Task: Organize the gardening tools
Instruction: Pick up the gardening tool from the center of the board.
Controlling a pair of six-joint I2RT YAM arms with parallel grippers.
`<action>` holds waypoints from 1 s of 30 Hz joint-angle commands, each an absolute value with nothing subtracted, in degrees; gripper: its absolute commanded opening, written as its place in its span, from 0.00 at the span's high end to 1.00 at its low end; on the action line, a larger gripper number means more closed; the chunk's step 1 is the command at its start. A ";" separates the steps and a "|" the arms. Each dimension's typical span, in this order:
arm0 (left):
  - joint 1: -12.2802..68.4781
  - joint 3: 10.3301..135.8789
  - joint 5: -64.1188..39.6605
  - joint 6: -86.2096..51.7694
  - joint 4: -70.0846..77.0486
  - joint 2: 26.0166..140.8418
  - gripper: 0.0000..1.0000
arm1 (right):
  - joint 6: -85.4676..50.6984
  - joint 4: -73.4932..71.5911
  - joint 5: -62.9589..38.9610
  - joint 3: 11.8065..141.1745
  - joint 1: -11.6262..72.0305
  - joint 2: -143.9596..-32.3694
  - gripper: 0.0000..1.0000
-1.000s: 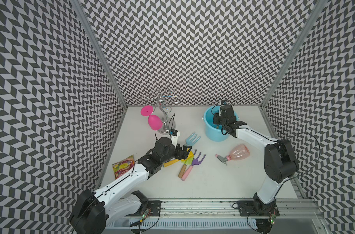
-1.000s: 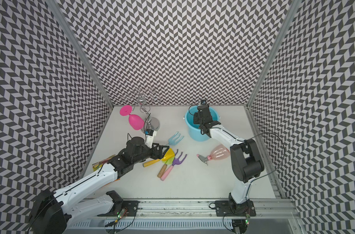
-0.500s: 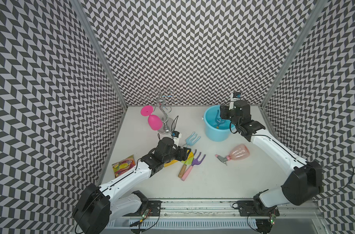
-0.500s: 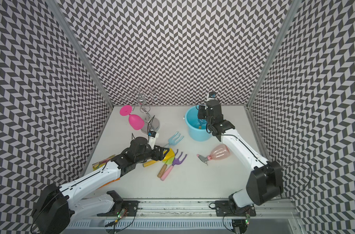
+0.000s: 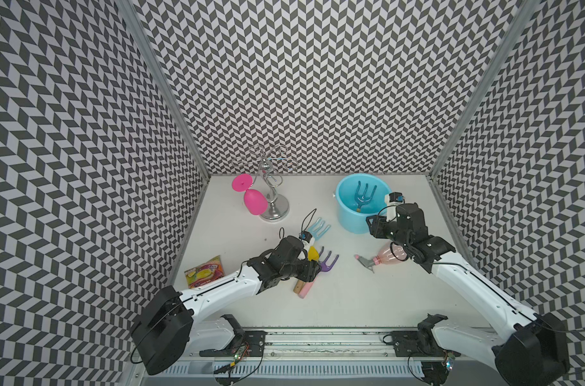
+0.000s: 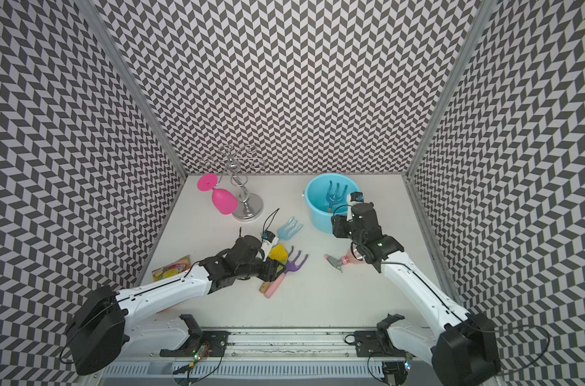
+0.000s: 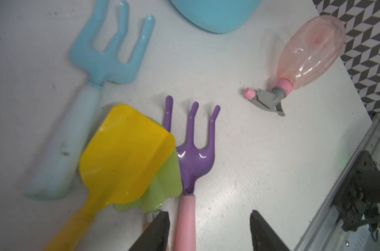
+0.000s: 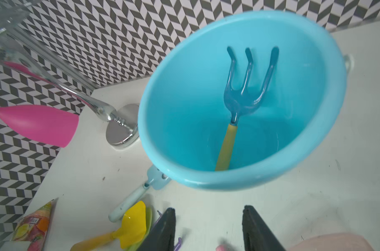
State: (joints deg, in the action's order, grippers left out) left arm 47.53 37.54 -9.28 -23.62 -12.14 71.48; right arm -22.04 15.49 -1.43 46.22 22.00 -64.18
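Observation:
A blue rake point(image 8: 245, 91) with a yellow handle leans inside the blue bucket point(image 5: 343, 214). In front of the bucket my right gripper point(image 8: 208, 230) hangs open and empty, above the pink spray bottle point(image 5: 389, 257). The pale blue fork point(image 7: 106, 60), yellow scoop point(image 7: 124, 156), green trowel point(image 7: 163, 184) and purple rake point(image 7: 195, 152) lie clustered mid-table. My left gripper point(image 7: 208, 228) is open and straddles the purple rake's pink handle point(image 7: 184, 217). That handle lies close to one finger, with a wide gap to the other.
A pink wine glass point(image 5: 252, 200) hangs on a silver stand point(image 5: 274, 209) at the back left. An orange candy packet point(image 5: 204, 275) lies by the left wall. The bucket point(image 6: 309, 207) stands at the back right, close to my right arm.
My right gripper pulled back from over the bucket toward the front, leaving the blue rake inside. My left gripper shifted over the purple rake's handle and its jaws narrowed.

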 commanded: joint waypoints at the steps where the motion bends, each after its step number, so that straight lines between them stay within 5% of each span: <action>1: 50.32 38.52 -8.52 -23.98 -14.61 73.59 0.41 | -23.94 14.77 -4.31 43.30 22.24 -62.06 0.48; 23: 56.78 41.92 5.01 -29.71 -14.75 84.78 0.42 | -23.72 15.12 -6.59 38.54 23.19 -59.68 0.49; 30: 57.50 43.04 4.20 -29.12 -13.80 87.99 0.53 | -24.07 14.50 -6.47 37.52 23.20 -59.68 0.49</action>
State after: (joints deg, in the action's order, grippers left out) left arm 56.75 40.75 3.84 -29.47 -15.05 86.98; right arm -24.05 16.53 -6.28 38.17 22.81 -60.66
